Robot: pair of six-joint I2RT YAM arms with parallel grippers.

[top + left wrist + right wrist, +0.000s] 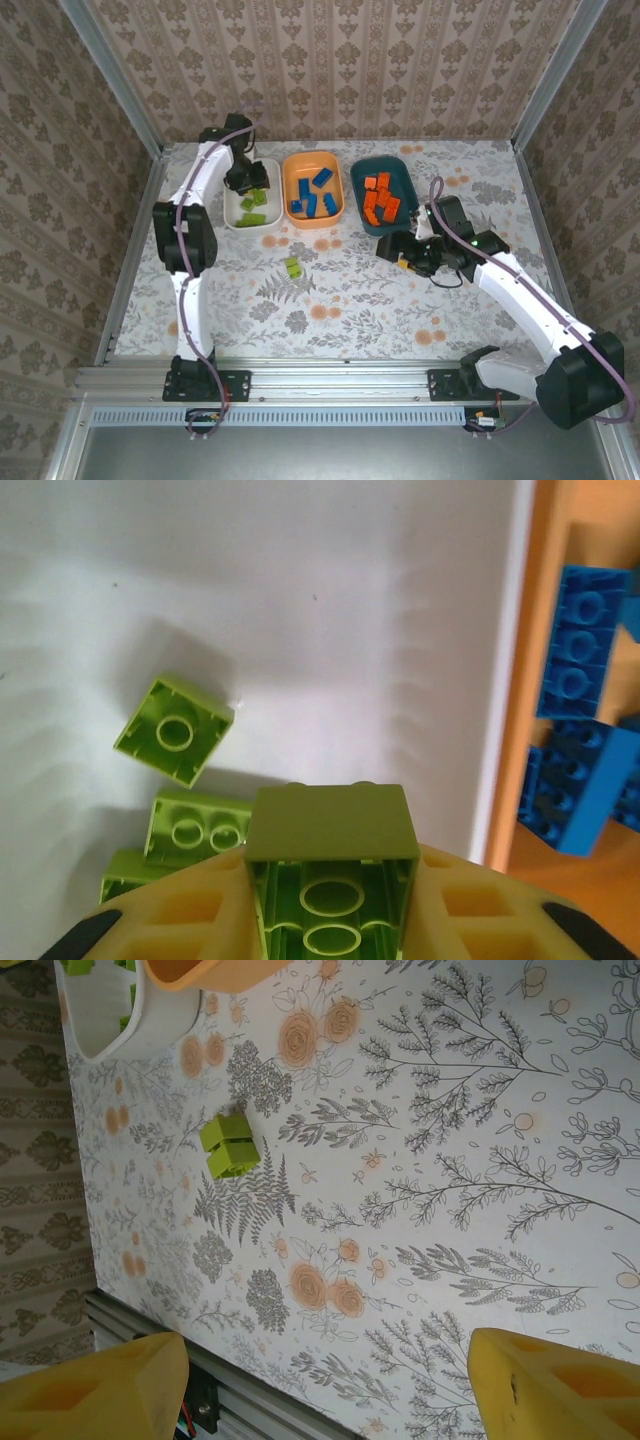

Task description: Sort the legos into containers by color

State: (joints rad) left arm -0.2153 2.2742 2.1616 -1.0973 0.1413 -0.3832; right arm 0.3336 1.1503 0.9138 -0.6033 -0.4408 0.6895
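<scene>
**Ana:** What could have gone wrong at that moment?

**Ben:** Mostly the drop. The left gripper point(330, 910) hung over the white bowl point(300, 580) at the far-left end of the row along the worktop's point(330, 300) far edge. Its held green brick point(332, 865) sat close to the wall shared with the orange bowl point(288, 192). A drift that way could have tipped the brick onto the rim, or in among the blue bricks point(585, 640). Landing on the green bricks point(175, 730) already in the bowl, it might also have bounced.

**Ana:** And the grip itself?

**Ben:** Clamped. The yellow fingers point(190, 915) pressed both flanks of the brick, with its hollow underside facing the wrist camera. The gap was just the brick's width. I'd judge that a firm hold, so a slip seemed less likely than a misplaced release.

**Ana:** The other arm?

**Ben:** The right gripper point(330, 1380) was spread wide and carried nothing. It was poised above bare worktop, just on the near side of the teal bowl point(357, 188), which held the orange bricks point(381, 198). It stood well clear of the surface.

**Ana:** Anything left out?

**Ben:** Two loose green bricks point(292, 267) lay near the worktop's middle, on the near side of the white and orange bowls. Both arms could plausibly have gone for them, so a clash over the middle was the other risk.
</scene>
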